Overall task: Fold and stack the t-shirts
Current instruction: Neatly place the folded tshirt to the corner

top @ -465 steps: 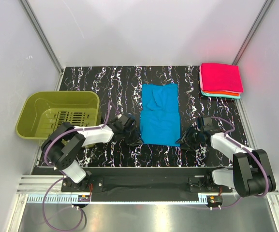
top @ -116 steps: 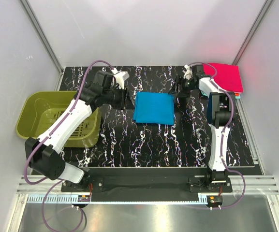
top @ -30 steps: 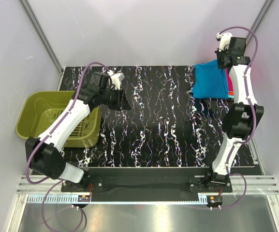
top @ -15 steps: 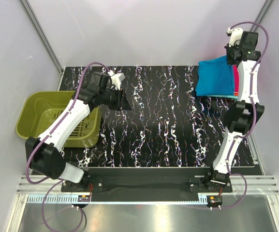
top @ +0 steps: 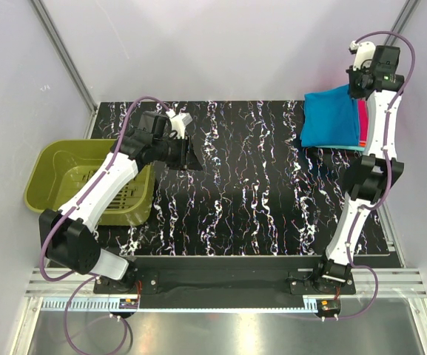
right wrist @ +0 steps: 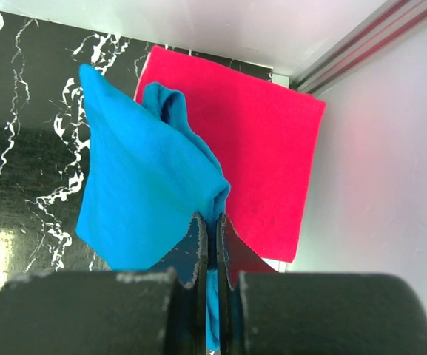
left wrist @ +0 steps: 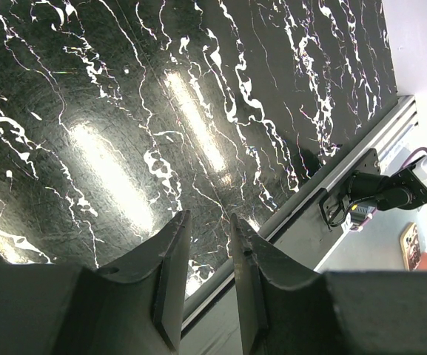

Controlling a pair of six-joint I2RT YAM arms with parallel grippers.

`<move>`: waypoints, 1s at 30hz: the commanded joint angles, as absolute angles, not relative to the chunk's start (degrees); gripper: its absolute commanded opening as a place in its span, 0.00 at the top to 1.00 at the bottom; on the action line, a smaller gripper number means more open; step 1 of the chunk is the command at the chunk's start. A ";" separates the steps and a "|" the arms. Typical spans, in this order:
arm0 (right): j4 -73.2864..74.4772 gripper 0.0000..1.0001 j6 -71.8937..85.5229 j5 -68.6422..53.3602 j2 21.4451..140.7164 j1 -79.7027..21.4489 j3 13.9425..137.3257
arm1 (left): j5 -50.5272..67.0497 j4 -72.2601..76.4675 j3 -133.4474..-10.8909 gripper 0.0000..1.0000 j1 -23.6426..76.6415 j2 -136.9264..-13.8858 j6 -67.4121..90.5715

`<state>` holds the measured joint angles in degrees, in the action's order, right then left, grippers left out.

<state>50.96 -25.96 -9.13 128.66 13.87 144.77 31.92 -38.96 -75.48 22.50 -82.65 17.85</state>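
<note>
While over black marbled table [top: 257,200], right gripper [right wrist: 212,222] tight on blue t-shirt [right wrist: 139,192], left gripper [left wrist: 210,218] ajar, empty.

Folded blue t-shirt [top: 330,118] hangs crumpled (one edge pinched aloft), draping over the pink t-shirt stack [right wrist: 261,148] at far right.

Left part of flat pink folded t-shirt [right wrist: 265,155] covered by draped blue fabric t-shirt [right wrist: 139,177]; pinched blue edge concealed inside right gripper [right wrist: 212,222]; lower cloth behind gripper body.
</note>
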 commanded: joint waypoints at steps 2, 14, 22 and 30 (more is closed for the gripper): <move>49.92 1.00 -26.98 -10.19 127.88 15.64 148.10 | 34.01 -36.74 -75.41 0.67 22.32 -82.18 18.19; 50.10 1.00 -28.38 -9.49 133.32 16.17 157.49 | 34.10 -36.48 -75.15 0.67 22.32 -82.00 18.37; 43.87 1.00 -29.97 -7.83 138.33 16.87 159.43 | 34.54 -36.30 -75.15 0.67 22.32 -82.44 18.37; 32.28 1.00 -29.62 -7.20 143.78 18.28 159.96 | 33.75 -36.30 -75.06 0.67 22.24 -83.67 18.11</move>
